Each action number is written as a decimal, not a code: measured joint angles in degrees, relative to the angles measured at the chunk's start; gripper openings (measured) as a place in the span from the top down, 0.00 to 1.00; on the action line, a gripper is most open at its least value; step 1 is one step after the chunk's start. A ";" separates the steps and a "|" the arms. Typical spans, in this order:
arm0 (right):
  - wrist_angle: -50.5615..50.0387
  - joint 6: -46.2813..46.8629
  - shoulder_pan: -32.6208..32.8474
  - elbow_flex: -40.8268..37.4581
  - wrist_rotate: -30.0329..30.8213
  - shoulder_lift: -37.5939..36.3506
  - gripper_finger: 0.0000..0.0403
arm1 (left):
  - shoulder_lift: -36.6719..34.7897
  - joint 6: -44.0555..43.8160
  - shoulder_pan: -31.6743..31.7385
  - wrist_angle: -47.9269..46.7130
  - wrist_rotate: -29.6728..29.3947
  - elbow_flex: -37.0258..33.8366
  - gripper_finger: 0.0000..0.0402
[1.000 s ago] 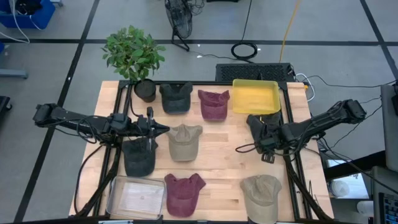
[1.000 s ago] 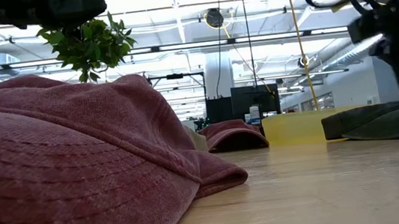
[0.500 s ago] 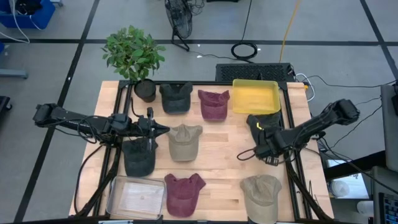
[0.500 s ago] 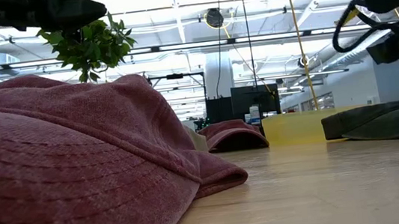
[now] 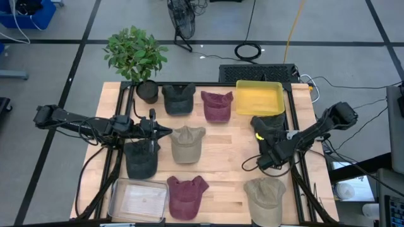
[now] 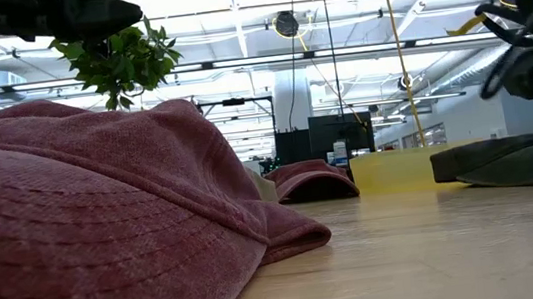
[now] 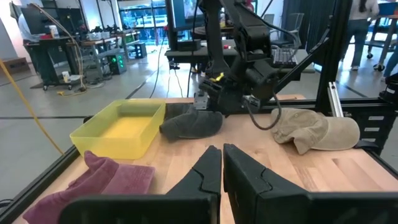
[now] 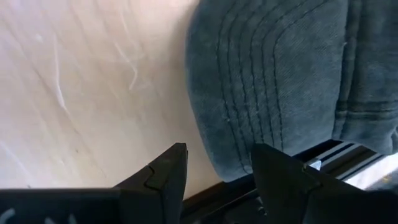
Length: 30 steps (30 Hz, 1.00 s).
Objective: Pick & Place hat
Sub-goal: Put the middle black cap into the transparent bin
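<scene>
High view gives the whole layout; low view is blocked on the left by the maroon hat (image 6: 103, 218) at the worktop's near edge, w/ the yellow tray, other hats and my left claw also in sight, and my right arm's dark bulk at its far right. Right wrist view alone shows the detail: my right claw (image 8: 214, 165) is parted, a narrow-to-medium gap, fingers (image 8: 163, 174) just off the brim edge of the dark grey hat (image 8: 280, 81), nothing between them. Left wrist view shows that same hat (image 7: 193, 123) from across the worktop (image 5: 224, 135), beside the yellow tray (image 7: 121, 127), w/ my right arm over it.

From above, the dark grey hat (image 5: 268, 124) lies near the worktop's right edge, just below the yellow tray (image 5: 259, 98); right claw (image 5: 265, 157) sits past the hat's brim, twd the near right corner, above the tan hat (image 5: 265, 195).

Left claw (image 5: 165, 130) hovers left of centre, pinched closed, empty.

Worktop is pale wood on a black frame; a potted plant (image 5: 136, 57) at the far left corner. Beyond: grey floor, cables, bright workshop lights.
</scene>
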 joint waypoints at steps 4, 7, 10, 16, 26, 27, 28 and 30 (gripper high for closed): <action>-0.11 1.99 1.86 0.00 3.37 2.84 0.59 | 0.00 -0.25 0.01 0.00 0.00 -0.02 0.94; -0.27 3.55 2.84 -0.02 5.29 4.68 0.59 | 0.00 -0.55 0.01 0.01 0.00 -0.02 0.94; -0.41 5.41 3.59 -0.02 7.28 5.89 0.59 | 0.00 -0.55 0.01 0.02 0.00 -0.02 0.94; -1.08 9.06 4.32 -0.04 12.99 6.82 0.59 | 0.00 -0.56 0.00 0.02 0.00 -0.02 0.94; -4.38 10.55 5.00 -0.04 17.41 6.65 0.79 | 0.00 -0.59 -0.01 -0.02 0.00 -0.02 0.94; -4.78 10.51 5.30 -0.03 17.53 6.65 0.83 | 0.00 -0.64 0.01 -0.04 0.00 -0.02 0.94; -5.14 10.49 5.65 0.00 17.53 6.65 0.87 | 0.00 -0.68 0.01 -0.06 0.00 -0.02 0.94; -6.22 10.49 6.48 0.39 17.44 6.65 0.95 | 0.00 -0.70 0.00 -0.19 0.00 -0.02 0.94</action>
